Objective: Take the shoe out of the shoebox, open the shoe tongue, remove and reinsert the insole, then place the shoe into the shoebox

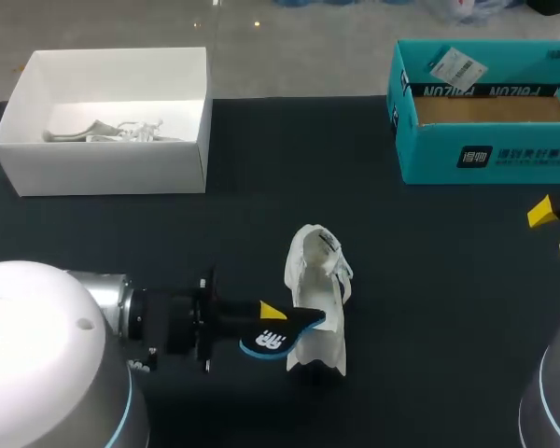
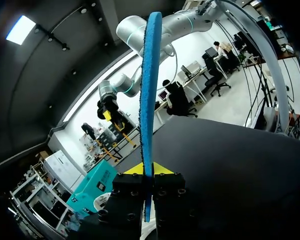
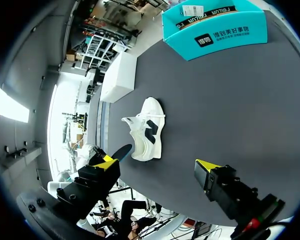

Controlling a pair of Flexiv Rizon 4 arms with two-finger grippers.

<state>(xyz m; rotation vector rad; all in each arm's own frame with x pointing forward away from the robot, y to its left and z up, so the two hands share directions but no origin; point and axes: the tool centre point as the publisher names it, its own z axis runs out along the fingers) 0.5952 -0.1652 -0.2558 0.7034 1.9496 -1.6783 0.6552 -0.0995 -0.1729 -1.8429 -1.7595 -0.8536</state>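
Head camera looks down on the shoe (image 1: 319,280) from above; right wrist camera, well back, shares it.

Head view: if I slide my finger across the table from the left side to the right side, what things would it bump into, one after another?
white box → blue insole → white shoe → teal shoebox

Shoe (image 1: 317,299) mid-table (image 1: 429,308). Insole (image 1: 282,338) with its tip above the shoe opening, clamped in left gripper (image 1: 273,313), arm coming in from the left. Box (image 1: 103,168) back left, shoebox (image 1: 429,154) back right. Right gripper (image 1: 555,231) at right edge, in front of shoebox, well apart from shoe.
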